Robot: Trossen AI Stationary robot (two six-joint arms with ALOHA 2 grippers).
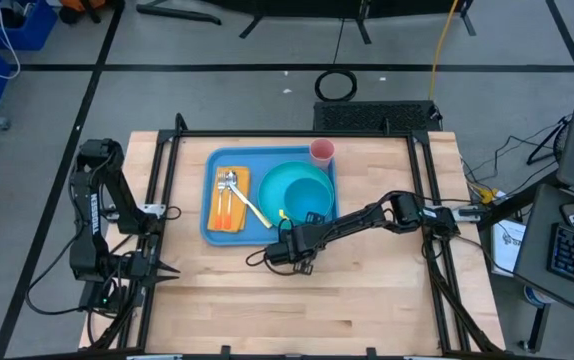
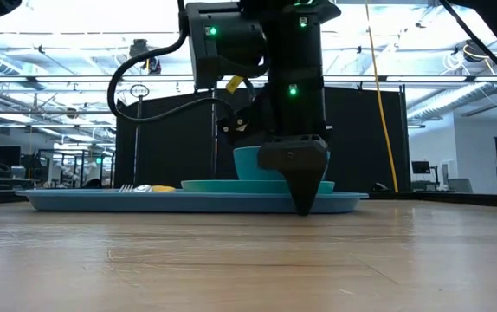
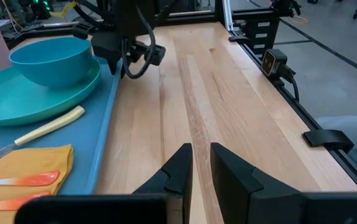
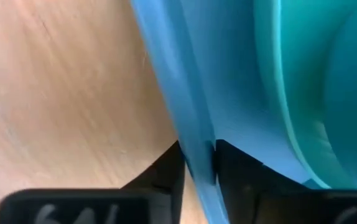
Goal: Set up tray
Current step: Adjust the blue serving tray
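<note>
Closing on the tray (image 1: 215,225) rim at its lower-right edge, centre frame, our right gripper (image 1: 297,249) has its fingers straddling the rim; the left gripper (image 3: 200,165) (nearly closed, empty) waits lower left, farther away.

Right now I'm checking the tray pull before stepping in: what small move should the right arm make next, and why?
Probably a slow pull toward the table's near edge. The right gripper is closing on the tray rim, one finger on each side, and the loaded tray still sits near the far edge. The left gripper waits by its own side.
</note>
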